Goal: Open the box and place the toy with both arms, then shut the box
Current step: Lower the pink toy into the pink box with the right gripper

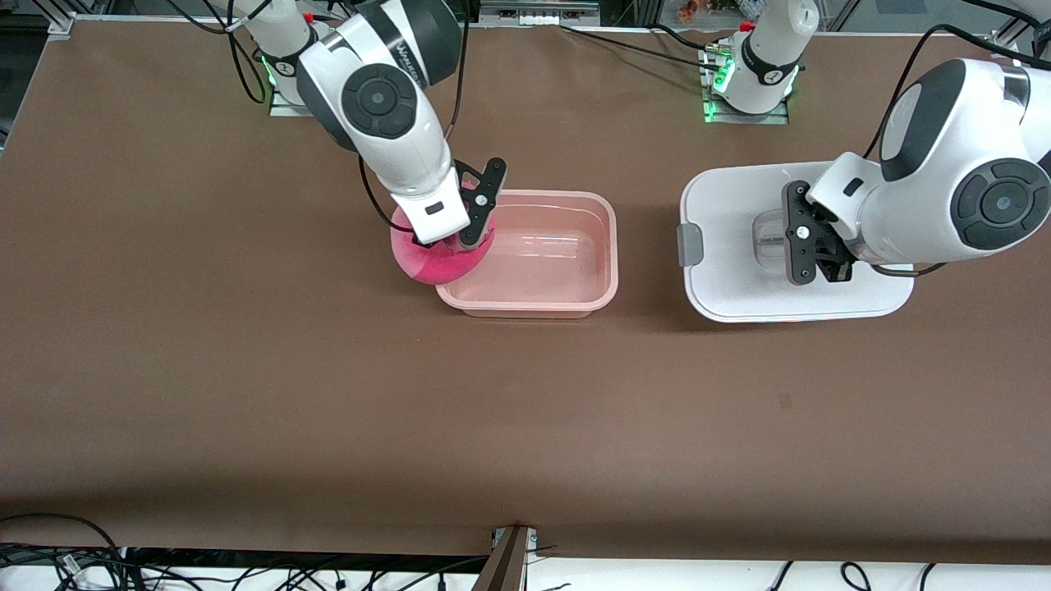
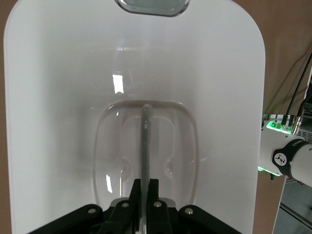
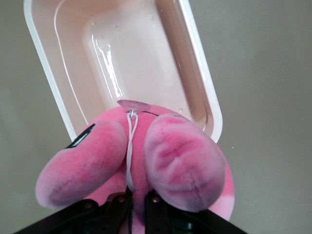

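Note:
The box, a pinkish tub (image 1: 612, 246), stands open on the brown table with nothing in it. My right gripper (image 1: 453, 242) is shut on the pink plush toy (image 1: 435, 264) and holds it over the tub's rim at the right arm's end. In the right wrist view the toy (image 3: 185, 156) hangs over the tub's rim (image 3: 204, 83), with the gripper (image 3: 140, 200) pinching it. The white lid (image 1: 722, 279) is held in the air toward the left arm's end of the table. My left gripper (image 1: 792, 246) is shut on the lid's clear handle (image 2: 145, 136), seen closely in the left wrist view (image 2: 146, 187).
The lid's grey clip (image 1: 690, 244) faces the tub. The two arm bases (image 1: 747, 78) stand along the table's edge farthest from the front camera. Cables (image 1: 66, 558) lie past the nearest edge. Bare brown table spreads between the tub and the front camera.

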